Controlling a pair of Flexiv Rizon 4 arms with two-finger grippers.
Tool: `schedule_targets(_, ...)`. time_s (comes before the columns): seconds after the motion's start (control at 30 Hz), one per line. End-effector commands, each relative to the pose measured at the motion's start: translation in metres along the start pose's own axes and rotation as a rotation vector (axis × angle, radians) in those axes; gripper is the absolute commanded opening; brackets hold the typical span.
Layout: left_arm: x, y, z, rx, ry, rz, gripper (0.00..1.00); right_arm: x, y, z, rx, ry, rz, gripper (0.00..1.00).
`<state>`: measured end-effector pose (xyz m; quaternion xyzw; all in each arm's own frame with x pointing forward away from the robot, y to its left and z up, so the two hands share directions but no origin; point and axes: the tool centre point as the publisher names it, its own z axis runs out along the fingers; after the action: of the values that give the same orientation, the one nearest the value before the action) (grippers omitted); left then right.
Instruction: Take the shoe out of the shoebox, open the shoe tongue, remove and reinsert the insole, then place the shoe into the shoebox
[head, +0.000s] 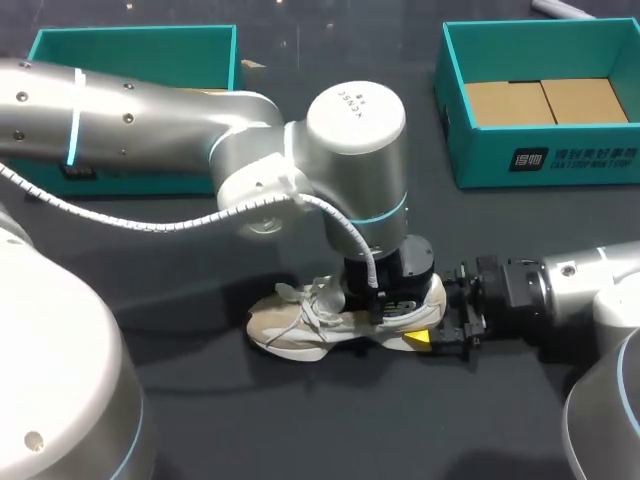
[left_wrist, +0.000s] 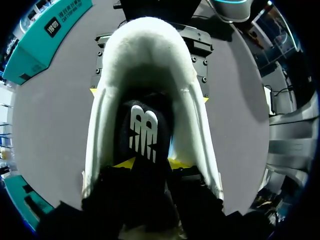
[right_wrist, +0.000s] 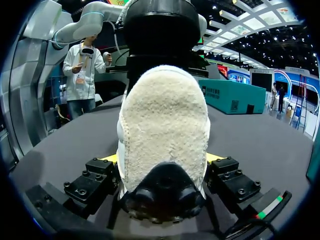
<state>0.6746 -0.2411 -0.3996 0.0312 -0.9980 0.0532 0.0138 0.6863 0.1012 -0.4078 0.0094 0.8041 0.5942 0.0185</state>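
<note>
A cream and white sneaker lies on the dark table, toe to the left. My left gripper points straight down into its opening. In the left wrist view the left gripper is shut on the black insole, which rises between the yellow tips inside the shoe. My right gripper comes in low from the right and is shut on the heel. In the right wrist view the fuzzy heel fills the space between the right gripper fingers.
An open teal shoebox with brown cardboard inside stands at the back right. A second teal box part sits at the back left, partly hidden behind my left arm. Bare table lies in front of the shoe.
</note>
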Motion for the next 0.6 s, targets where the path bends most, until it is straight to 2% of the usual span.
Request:
schedule_targets(0.03,-0.001,-0.004,0.014,-0.025,-0.033,-0.012,0.33,0.001,0.001,0.000,0.004,0.000,0.000,0.00)
schedule_targets(0.17,-0.008,0.000,0.017,-0.034,-0.063,-0.047,0.26,0.001,0.001,0.000,0.004,0.000,0.000,0.00)
schedule_targets(0.23,-0.013,0.002,0.018,-0.037,-0.070,-0.061,0.16,0.001,0.001,0.000,0.004,0.000,0.000,0.00)
schedule_targets(0.27,-0.015,0.003,0.018,-0.036,-0.071,-0.070,0.04,0.001,0.001,0.000,0.004,0.000,0.000,0.00)
schedule_targets(0.3,-0.016,0.004,0.017,-0.036,-0.071,-0.072,0.00,0.001,0.001,0.000,0.004,0.000,0.000,0.00)
schedule_targets(0.47,-0.018,0.009,0.011,-0.012,-0.068,-0.085,0.00,0.001,0.001,0.000,0.004,0.000,0.000,0.00)
schedule_targets(0.6,-0.013,0.015,0.000,0.069,-0.012,-0.096,0.00,0.001,0.001,0.000,0.004,0.000,0.000,0.00)
